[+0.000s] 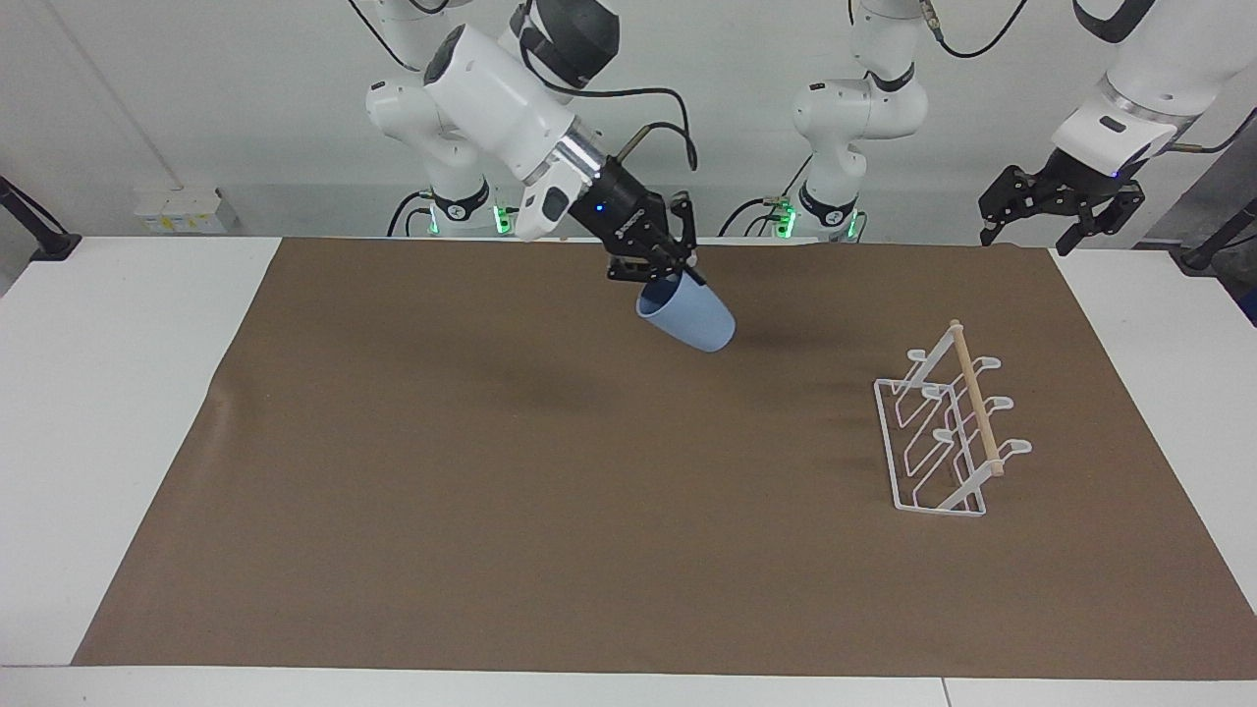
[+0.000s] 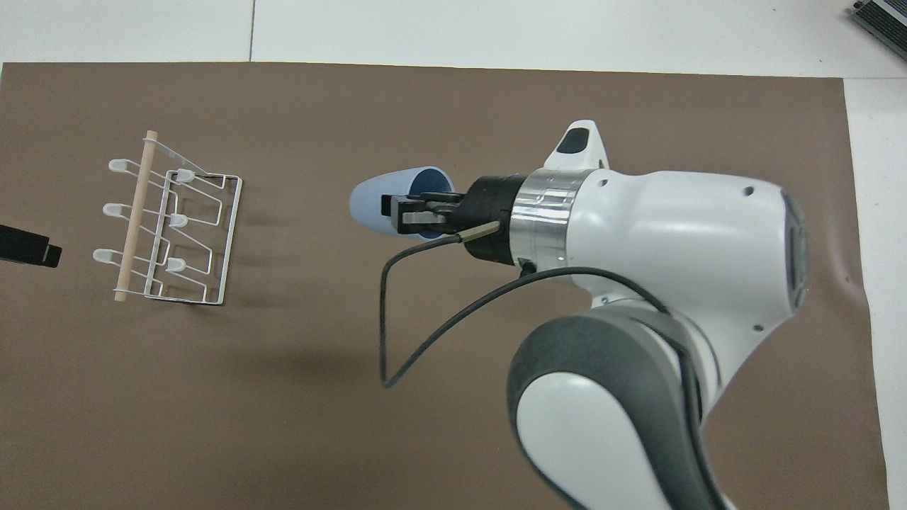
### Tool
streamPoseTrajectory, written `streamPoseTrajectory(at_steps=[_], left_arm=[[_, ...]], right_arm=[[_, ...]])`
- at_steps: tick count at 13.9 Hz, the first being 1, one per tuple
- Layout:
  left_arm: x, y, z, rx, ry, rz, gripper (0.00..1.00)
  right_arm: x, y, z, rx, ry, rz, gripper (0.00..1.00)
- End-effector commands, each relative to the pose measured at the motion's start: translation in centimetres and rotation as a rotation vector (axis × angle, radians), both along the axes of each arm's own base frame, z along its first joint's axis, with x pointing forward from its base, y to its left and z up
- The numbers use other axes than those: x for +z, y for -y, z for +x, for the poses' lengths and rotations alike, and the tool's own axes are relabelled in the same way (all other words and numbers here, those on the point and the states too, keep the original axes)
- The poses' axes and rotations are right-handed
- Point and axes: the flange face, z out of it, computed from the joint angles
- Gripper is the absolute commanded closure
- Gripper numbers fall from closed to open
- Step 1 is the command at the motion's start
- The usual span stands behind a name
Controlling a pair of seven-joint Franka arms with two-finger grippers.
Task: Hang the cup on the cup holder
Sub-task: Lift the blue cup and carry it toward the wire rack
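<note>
One cup (image 1: 689,316), small, light blue, plain matte plastic, no handle, narrowing toward its base. It's up in the air, tilted hard, mouth toward the right arm's wrist, base pointing toward the left arm's end of the table. Inside looks empty in the overhead view; only a gripper finger sits in the mouth. Right gripper (image 1: 660,274) is clamped shut on the cup's rim, one finger inside the mouth, one outside, holding it over the middle of the brown mat (image 1: 491,511), clear of the surface; its shadow lies on the mat beneath.

Cup holder (image 1: 943,432) stands on the mat toward the left arm's end: white wire rack, rectangular base, slanted looped prongs with rounded tips, light wooden dowel (image 1: 976,398) across the top. Nothing hangs on any prong. Cup and holder are well apart.

Left gripper (image 1: 1059,208) waits raised above the table's edge at its own end, near the mat's corner, jaws spread wide, holding nothing. In the overhead view only its dark tip shows at the frame edge, beside the holder.
</note>
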Motion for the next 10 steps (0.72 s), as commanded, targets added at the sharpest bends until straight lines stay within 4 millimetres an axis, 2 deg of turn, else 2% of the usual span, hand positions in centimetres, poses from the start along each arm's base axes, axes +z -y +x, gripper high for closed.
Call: streamPoseTrajectory(at_steps=[1,3,4,5,8,10], left_arm=[[-0.1,-0.2,-1.1,-0.016,-0.014,-0.01,0.0],[0.2,0.3,-1.4,-0.047,-0.02,-0.014,0.0],[0.4,0.6,-1.5,-0.111,-0.013,-0.026,0.0],[0.4,0.9,-1.4,-0.246,0.001,-0.059,0.0],[0.6,1.9,-1.3,-0.579,0.039,-0.114,0.0],[0.7,2.5,-1.4,-0.753,0.069,-0.164,0.0]], right_arm=[[1.4,-3.7,-1.2,-0.048,-0.031,0.118,1.0],[3.1,-6.9,-2.8,-0.059,-0.049,0.183,1.0],[3.4,-8.2,-3.8,-0.076,-0.066,0.204,1.0],[3.6,-9.2,-4.7,-0.084,-0.084,0.221,1.0],[3.6,-11.1,-6.5,-0.118,-0.199,0.262,1.0],[3.5,-11.2,-6.6,-0.12,-0.207,0.261,1.0]])
